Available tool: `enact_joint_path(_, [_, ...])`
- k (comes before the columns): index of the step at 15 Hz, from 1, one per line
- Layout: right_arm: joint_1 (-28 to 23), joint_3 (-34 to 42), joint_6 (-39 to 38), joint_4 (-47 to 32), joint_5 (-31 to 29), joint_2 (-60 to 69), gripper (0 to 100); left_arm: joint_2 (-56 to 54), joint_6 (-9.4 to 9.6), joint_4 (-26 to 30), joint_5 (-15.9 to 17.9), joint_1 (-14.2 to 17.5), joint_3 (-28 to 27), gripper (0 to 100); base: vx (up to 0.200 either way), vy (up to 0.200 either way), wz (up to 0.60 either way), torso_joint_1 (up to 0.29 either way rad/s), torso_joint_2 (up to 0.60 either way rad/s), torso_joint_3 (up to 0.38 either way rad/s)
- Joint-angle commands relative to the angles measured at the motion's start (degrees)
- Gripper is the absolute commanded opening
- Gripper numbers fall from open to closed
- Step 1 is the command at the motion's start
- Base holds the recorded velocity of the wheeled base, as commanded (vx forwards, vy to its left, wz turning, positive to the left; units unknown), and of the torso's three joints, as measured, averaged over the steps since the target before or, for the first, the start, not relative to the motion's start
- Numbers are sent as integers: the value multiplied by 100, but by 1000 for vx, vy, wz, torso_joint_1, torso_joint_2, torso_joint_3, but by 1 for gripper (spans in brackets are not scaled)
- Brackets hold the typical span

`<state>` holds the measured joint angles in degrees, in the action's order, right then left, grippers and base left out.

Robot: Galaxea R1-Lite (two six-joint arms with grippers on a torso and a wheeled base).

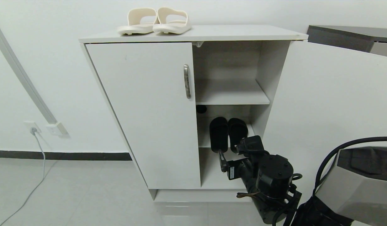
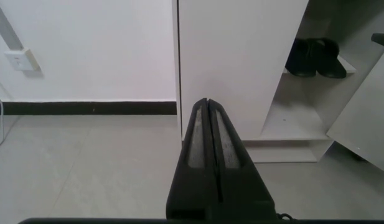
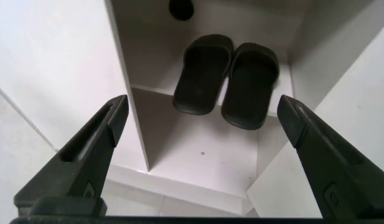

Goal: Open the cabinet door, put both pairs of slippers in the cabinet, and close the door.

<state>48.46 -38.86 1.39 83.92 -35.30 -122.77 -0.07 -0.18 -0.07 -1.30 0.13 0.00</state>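
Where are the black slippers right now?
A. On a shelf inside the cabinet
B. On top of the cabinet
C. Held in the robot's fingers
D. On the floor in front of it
A: the black slippers lie side by side on a lower shelf inside the open cabinet, while the cream pair sits on its top.

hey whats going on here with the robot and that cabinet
A robot is putting slippers away in the cabinet. The right door stands open and the left door is shut. The black slippers lie on a shelf inside, and the right gripper hangs open just in front of them, holding nothing. The cream slippers sit on top of the cabinet, not yet put in. The left gripper is shut and empty, low over the floor.
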Motion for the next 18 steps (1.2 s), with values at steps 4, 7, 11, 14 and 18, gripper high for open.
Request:
enact_joint_path(4, [-38, 63, -7, 45, 85, 16, 100, 7, 1, -1, -1, 4, 0, 0, 0, 0, 0, 0, 0, 0])
enact_joint_path(7, [-38, 63, 2, 54, 85, 8, 100, 7, 1, -1, -1, 4, 0, 0, 0, 0, 0, 0, 0, 0])
enact_joint_path(11, [-38, 169, 10, 54, 103, 8, 100, 7, 1, -1, 16, 4, 0, 0, 0, 200, 0, 6, 2, 4])
enact_joint_path(14, [-38, 169, 10, 63, 103, 8, 100, 7, 1, -1, 16, 4, 0, 0, 0, 200, 0, -1, 2, 4])
enact_joint_path(18, [-38, 169, 19, 98, 103, 8, 100, 7, 1, -1, 16, 4, 0, 0, 0, 200, 0, 7, 2, 1])
